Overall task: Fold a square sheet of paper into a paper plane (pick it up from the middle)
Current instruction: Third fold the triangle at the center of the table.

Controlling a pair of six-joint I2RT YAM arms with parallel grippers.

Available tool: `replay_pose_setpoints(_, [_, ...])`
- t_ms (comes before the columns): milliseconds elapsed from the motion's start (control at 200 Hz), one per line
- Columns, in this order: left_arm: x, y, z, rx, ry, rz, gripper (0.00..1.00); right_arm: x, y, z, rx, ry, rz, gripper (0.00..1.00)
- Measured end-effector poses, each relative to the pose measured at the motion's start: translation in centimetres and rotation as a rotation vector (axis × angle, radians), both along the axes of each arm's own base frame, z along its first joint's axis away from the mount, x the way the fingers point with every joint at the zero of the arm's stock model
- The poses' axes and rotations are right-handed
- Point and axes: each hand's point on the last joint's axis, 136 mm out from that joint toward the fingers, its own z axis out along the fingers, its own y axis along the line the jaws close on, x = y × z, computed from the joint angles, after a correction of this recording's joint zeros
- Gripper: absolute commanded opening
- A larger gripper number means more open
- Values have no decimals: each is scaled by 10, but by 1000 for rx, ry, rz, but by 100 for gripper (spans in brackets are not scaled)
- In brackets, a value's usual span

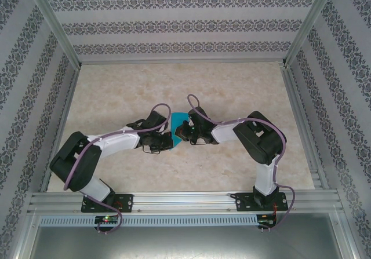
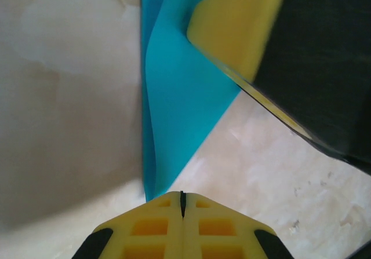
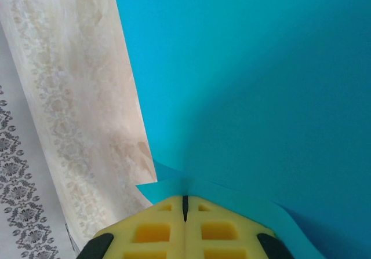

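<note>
You have both arms bent inward so the hands meet over the middle of the tabletop (image 1: 232, 85), with the teal paper (image 1: 177, 120) between them. Your left hand (image 2: 182, 205) has its yellow fingers pressed together, and a narrow tip of the paper runs down to the left of the seam between them, so it is not pinching the paper there. From that wrist the paper shows a long crease with two layers fanning away from the tip, and a yellow finger (image 2: 237, 27) of the other hand lies against the sheet further up. Your right hand (image 3: 185, 207) is also pressed together, pinching an edge of the paper; a small teal flap sticks out just beside its fingertips, and the sheet spreads wide beyond them
</note>
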Motion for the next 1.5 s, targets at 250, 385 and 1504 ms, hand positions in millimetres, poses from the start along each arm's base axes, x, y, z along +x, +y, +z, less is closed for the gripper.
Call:
replay_pose_setpoints(250, [5, -3, -12, 10, 13, 1, 0, 0, 0, 0, 1, 3, -3, 2])
replay_pose_setpoints(385, [13, -6, -6, 7, -13, 7, 0, 0, 0, 0, 1, 3, -3, 2])
replay_pose_setpoints(1504, [14, -3, -18, 52, 3, -13, 0, -20, -24, 20, -91, -109, 146, 8])
